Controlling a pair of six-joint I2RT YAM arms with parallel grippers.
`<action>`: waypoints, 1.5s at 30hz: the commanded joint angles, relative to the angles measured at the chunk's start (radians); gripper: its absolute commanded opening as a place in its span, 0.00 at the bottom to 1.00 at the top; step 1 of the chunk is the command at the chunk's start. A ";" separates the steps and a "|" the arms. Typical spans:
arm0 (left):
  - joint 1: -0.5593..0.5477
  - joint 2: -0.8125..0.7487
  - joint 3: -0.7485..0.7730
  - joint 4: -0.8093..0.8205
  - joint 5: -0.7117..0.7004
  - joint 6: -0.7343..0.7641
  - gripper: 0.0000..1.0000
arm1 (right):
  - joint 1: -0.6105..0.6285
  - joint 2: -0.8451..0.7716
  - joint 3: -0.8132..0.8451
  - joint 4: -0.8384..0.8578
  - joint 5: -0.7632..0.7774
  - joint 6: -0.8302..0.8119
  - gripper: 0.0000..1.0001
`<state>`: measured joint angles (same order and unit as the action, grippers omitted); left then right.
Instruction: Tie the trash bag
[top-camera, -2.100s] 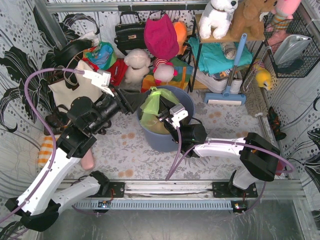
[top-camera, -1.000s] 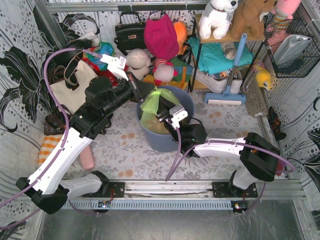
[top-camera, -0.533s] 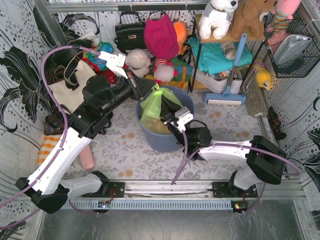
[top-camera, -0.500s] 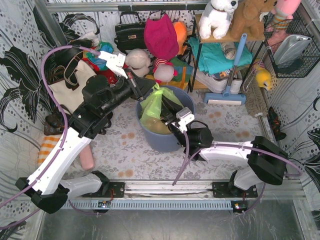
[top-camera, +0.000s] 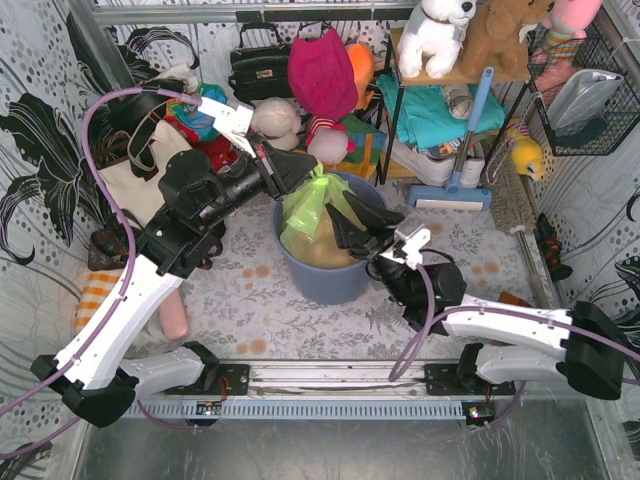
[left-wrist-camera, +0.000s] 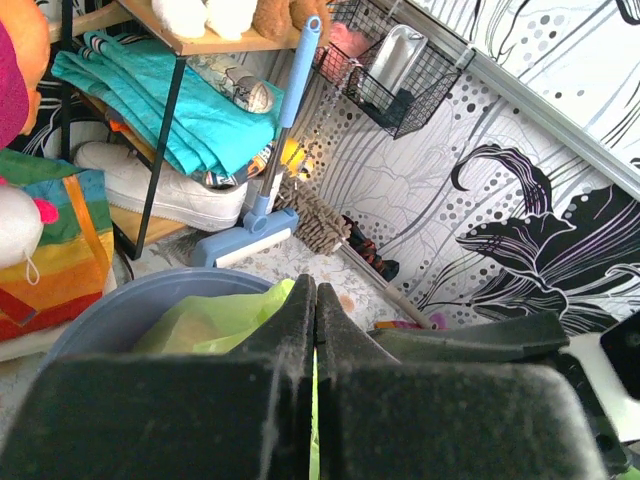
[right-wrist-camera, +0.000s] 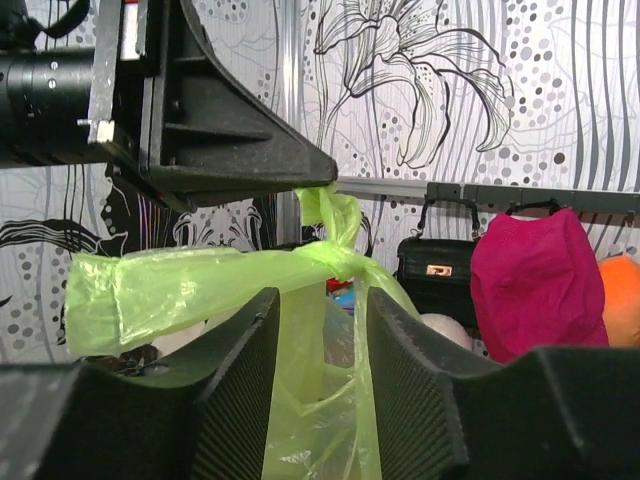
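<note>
The light-green trash bag (top-camera: 308, 208) sits in the round blue-grey bin (top-camera: 330, 275), with tan paper showing through. My left gripper (top-camera: 312, 172) is shut on the bag's top tail, pulling it up into a peak. In the left wrist view a green sliver of bag (left-wrist-camera: 314, 385) shows between the closed fingers (left-wrist-camera: 290, 330). My right gripper (top-camera: 347, 226) is open at the bin's right side. In the right wrist view its gripper (right-wrist-camera: 320, 300) straddles the bag just under a knot (right-wrist-camera: 345, 258), with a loose tail (right-wrist-camera: 150, 290) hanging left.
A cream tote bag (top-camera: 140, 178) stands at the left. A black handbag (top-camera: 258, 65), plush toys (top-camera: 275, 128) and a magenta cloth (top-camera: 322, 70) are behind the bin. A shelf with teal cloth (top-camera: 430, 110), a blue mop (top-camera: 462, 160) and a wire basket (top-camera: 588, 100) are to the right.
My right arm has swung right and its gripper now points back at the bag from the bin's right side. My left gripper has closed on the bag top, lifting it slightly.
</note>
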<state>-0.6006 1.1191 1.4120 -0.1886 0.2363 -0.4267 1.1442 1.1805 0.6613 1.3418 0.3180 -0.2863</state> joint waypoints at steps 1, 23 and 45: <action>-0.001 -0.016 0.020 0.083 0.060 0.049 0.00 | 0.007 -0.124 -0.004 -0.179 0.032 0.092 0.42; -0.002 -0.025 -0.018 0.138 0.131 0.045 0.00 | -0.020 0.023 0.518 -0.910 0.148 0.250 0.39; -0.002 -0.064 0.002 0.040 -0.091 -0.038 0.53 | -0.045 0.036 0.487 -0.773 0.147 0.226 0.00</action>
<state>-0.6006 1.0821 1.3945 -0.1211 0.2855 -0.4065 1.1046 1.2240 1.1442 0.4946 0.4648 -0.0528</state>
